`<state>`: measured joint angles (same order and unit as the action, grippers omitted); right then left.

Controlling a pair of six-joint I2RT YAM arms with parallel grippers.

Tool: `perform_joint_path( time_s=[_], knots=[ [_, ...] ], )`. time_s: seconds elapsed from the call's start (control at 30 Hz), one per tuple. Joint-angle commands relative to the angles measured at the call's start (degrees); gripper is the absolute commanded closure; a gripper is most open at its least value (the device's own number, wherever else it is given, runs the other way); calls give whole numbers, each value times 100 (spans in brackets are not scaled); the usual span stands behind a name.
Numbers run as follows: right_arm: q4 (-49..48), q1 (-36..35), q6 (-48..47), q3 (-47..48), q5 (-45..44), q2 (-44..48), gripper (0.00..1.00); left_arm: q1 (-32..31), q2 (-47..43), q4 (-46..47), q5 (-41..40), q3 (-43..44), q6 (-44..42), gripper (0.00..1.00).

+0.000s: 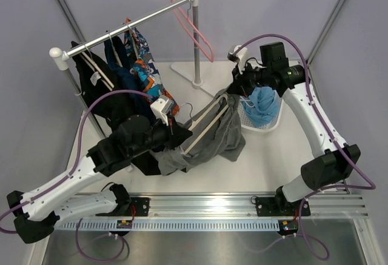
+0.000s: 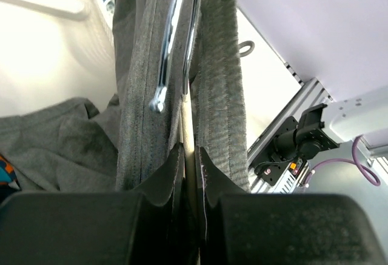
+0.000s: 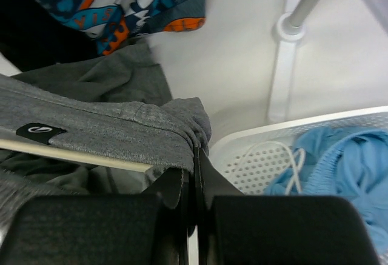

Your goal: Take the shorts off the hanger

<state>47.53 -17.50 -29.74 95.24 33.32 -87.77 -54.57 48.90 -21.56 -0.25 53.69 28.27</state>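
Grey shorts point(image 1: 212, 139) draped over a wooden hanger point(image 1: 202, 124) at table centre (off the rail point(image 1: 130, 25)), hanger clamped at its near-left end by the left gripper point(image 2: 189, 156), the same shorts pinched at their far-right end by the closed right gripper point(image 3: 195, 177) — light blue shorts point(image 1: 262, 106) piled in the white basket point(image 1: 274, 124) at right.

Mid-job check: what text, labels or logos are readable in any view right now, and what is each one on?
"OLONG": a partial print, cut off at the frame edge, on the orange-and-blue patterned garment. Its other letters are too distorted to read.
White ring logo, no words: on the black tag on the waistband of the grey shorts.
Small stickers on the front rail: too small to read.
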Motion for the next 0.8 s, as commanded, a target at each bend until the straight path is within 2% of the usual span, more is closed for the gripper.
perform_joint_path(
  time_s=[0.0, 0.17, 0.27, 0.3, 0.33, 0.4, 0.57, 0.63, 0.73, 0.77],
  knots=[
    [-1028, 1485, -357, 767, -1833, -399, 100, -107, -812, -2177, 1087, -157, -181, 100],
    [-754, 1618, -708, 716, -1127, -338, 100, -107, -848, -2203, 1072, -140, -217, 100],
    [-377, 1635, -955, 636, -144, -241, 100, -107, -865, -2038, 1027, -96, -357, 100],
    [-193, 1627, -1051, 680, 511, -258, 99, -98, -900, -1906, 1062, -113, -375, 100],
    [287, 1635, -1165, 689, 857, -285, 98, -107, -944, -1774, 1097, -131, -436, 100],
    [633, 1618, -1018, 645, 1655, -372, 96, -107, -1119, -1247, 1273, -271, -559, 100],
    [627, 1618, -290, 128, 2520, -478, 95, -107, -1777, -123, 1458, -675, -683, 100],
    [286, 1539, -42, -391, 2513, -382, 98, -107, -1945, 177, 1318, -877, -630, 100],
    [-372, 1076, 292, -1199, 1777, -31, 100, -107, -2052, 897, 721, -1149, -551, 100],
    [-585, 934, 510, -1410, 1226, 83, 100, -107, -2017, 1317, 371, -1211, -533, 100]
  ],
)
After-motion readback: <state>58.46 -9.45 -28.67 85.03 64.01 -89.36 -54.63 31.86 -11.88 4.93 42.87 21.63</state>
